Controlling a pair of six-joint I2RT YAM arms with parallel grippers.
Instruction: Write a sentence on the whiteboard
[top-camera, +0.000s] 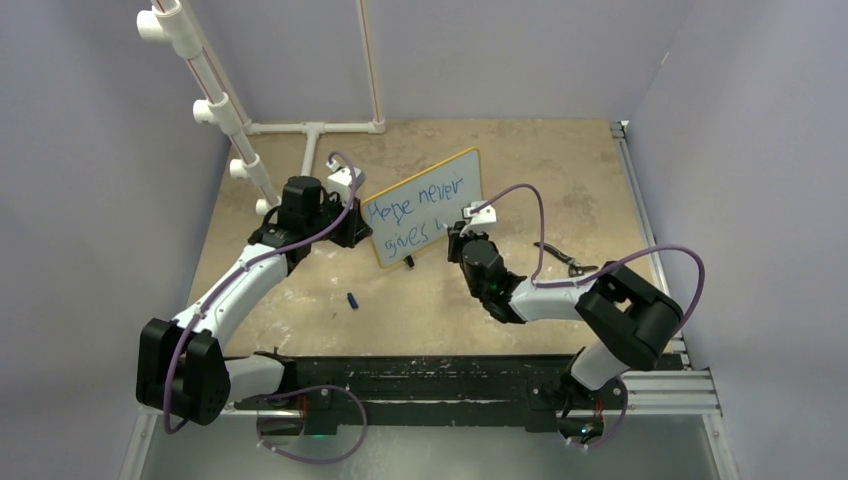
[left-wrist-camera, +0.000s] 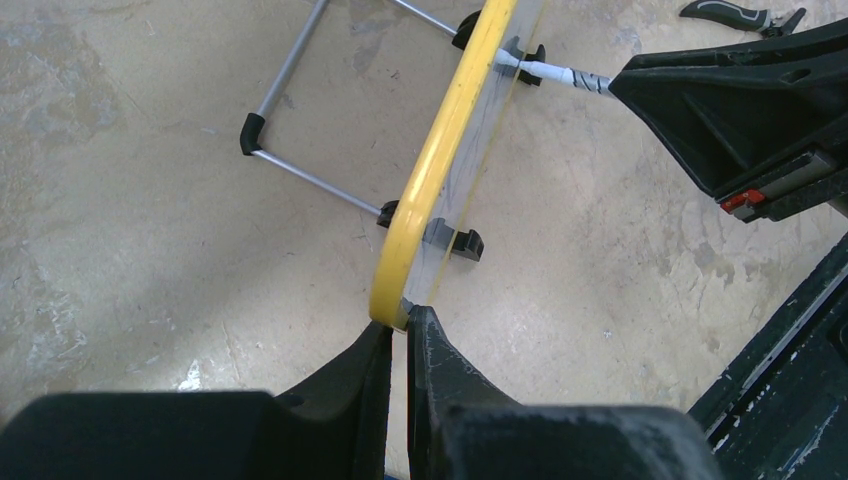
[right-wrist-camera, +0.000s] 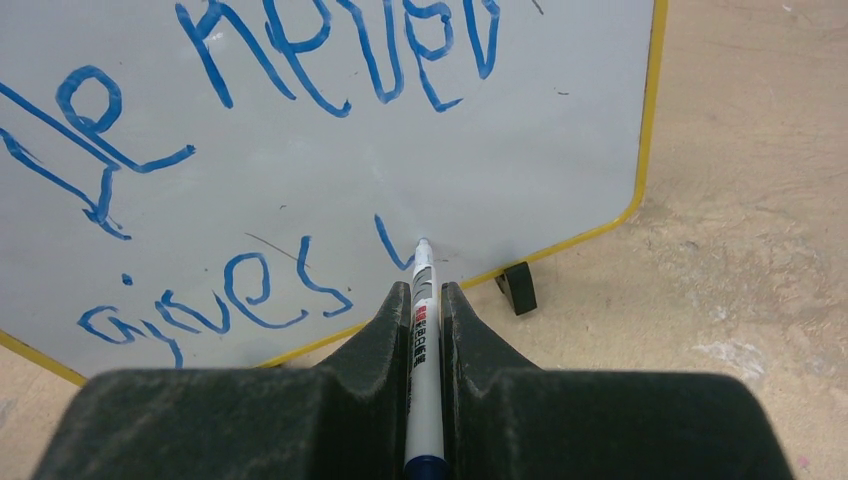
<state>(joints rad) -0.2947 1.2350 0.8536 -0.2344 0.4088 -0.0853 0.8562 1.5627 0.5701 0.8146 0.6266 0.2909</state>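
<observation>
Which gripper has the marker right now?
The right gripper, shut on the marker at the whiteboard; the left gripper only clamps the board's yellow edge.

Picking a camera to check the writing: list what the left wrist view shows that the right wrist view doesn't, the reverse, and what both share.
Left wrist only: the board edge-on, pinched at its frame by the left end effector, its wire stand behind, and a black-handled tool. Right wrist only: the blue writing, "never" above "gives" and a started stroke, with the marker tip at it. Both: the board, its yellow frame, a black foot, the marker in the right end effector.
</observation>
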